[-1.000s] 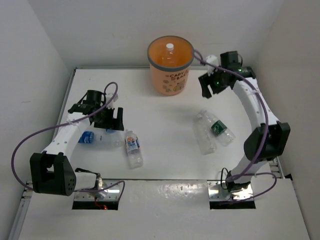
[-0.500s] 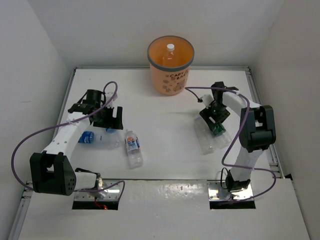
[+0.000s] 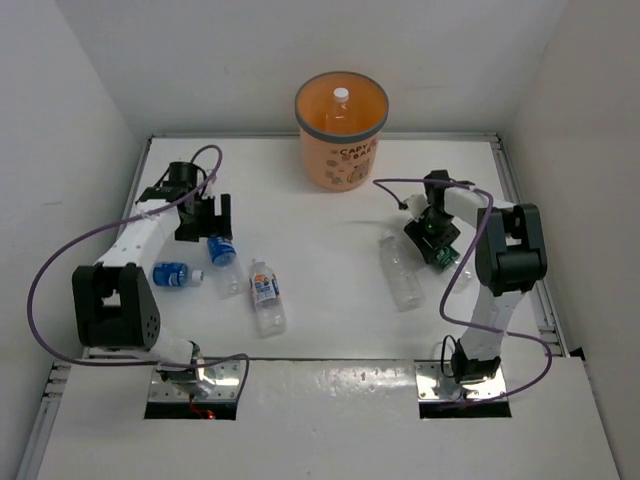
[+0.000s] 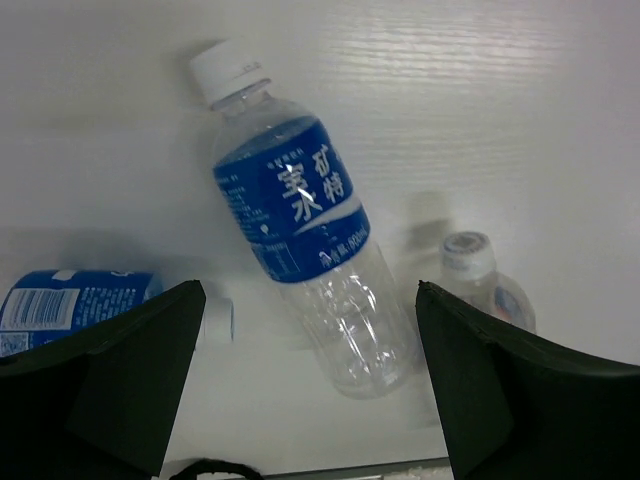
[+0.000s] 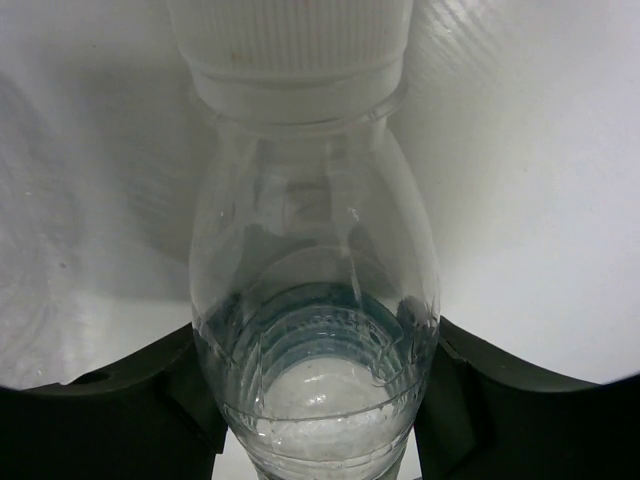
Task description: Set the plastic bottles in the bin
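While your left jaws hang spread above the blue-labelled clear bottle [image 4: 300, 250], your right jaws pinch the green-labelled clear bottle [image 5: 315, 280].

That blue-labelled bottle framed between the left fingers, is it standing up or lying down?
Lying down: the blue-labelled bottle rests on its side on the table, cap and full length visible.
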You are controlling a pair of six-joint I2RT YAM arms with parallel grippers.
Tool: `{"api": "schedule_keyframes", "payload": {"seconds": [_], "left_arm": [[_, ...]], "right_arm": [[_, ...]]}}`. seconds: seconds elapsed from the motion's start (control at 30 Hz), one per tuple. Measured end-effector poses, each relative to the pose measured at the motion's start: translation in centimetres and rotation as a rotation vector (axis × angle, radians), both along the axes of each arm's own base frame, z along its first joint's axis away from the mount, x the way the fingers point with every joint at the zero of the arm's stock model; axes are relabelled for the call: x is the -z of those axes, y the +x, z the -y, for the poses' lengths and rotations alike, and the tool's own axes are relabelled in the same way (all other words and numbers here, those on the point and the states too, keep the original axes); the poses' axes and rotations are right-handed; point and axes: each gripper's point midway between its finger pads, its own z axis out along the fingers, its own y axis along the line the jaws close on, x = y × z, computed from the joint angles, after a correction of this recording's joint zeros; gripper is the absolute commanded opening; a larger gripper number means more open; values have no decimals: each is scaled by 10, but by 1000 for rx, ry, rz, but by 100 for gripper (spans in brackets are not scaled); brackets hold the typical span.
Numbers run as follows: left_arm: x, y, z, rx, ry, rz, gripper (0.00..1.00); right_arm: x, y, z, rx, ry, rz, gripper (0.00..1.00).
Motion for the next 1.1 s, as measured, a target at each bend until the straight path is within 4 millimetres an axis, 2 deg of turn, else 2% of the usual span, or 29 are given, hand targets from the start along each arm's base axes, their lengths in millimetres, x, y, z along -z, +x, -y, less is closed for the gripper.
{"api": "schedule_keyframes", "payload": {"seconds": [0.03, 0.13, 0.2, 0.23, 0.3, 0.37, 0.4, 0.43, 0.5, 0.53, 0.57, 0.6, 0.63, 0.7, 0.73, 0.8, 0.83, 0.93, 1.03, 1.1], "left_arm": [[9, 4, -3, -20, 10, -27, 94], [34, 7, -8, -56, 23, -103, 94], [50, 7, -11, -73, 23, -156, 89], [57, 6, -12, -80, 20, -180, 87], [68, 6, -12, -91, 7, -214, 83], [76, 7, -11, -94, -3, -238, 78], [79, 8, -11, -92, -9, -248, 74], [82, 9, -9, -88, -18, -255, 62], [83, 13, -6, -76, -36, -265, 50], [82, 16, -5, -69, -47, -262, 40], [81, 19, -3, -60, -57, -262, 35], [82, 21, -1, -53, -70, -261, 31], [82, 24, 2, -40, -82, -260, 18], [82, 27, 6, -22, -106, -259, 11], [81, 28, 8, -12, -127, -255, 7], [78, 31, 14, 8, -172, -241, 4], [76, 33, 17, 20, -198, -232, 4], [55, 43, 27, 55, -282, -165, 0], [5, 65, 31, 100, -313, -5, 0], [-51, 85, 36, 153, -330, 177, 0]], "right_arm": [[-1, 1, 1, 4, 1, 2, 5], [-14, 1, -1, 24, 38, 12, 0], [-40, 6, -7, 42, 84, 59, 0], [-63, 13, -10, 53, 111, 102, 0], [-122, 40, -21, 62, 179, 251, 0], [-195, 73, -35, 65, 268, 450, 0], [-232, 86, -41, 62, 313, 555, 0], [-274, 96, -48, 57, 366, 671, 0], [-344, 102, -61, 59, 469, 850, 0], [-373, 103, -66, 60, 522, 926, 0], [-405, 105, -73, 56, 581, 1013, 0], [-425, 106, -77, 61, 627, 1061, 0], [-445, 109, -83, 63, 678, 1112, 0], [-472, 126, -95, 67, 769, 1187, 1], [-482, 136, -100, 66, 806, 1221, 2], [-483, 163, -113, 79, 872, 1246, 2], [-478, 176, -118, 89, 893, 1244, 2], [-437, 219, -139, 130, 944, 1192, 4], [-393, 253, -155, 161, 954, 1150, 6], [-371, 268, -165, 167, 955, 1142, 7]]}}
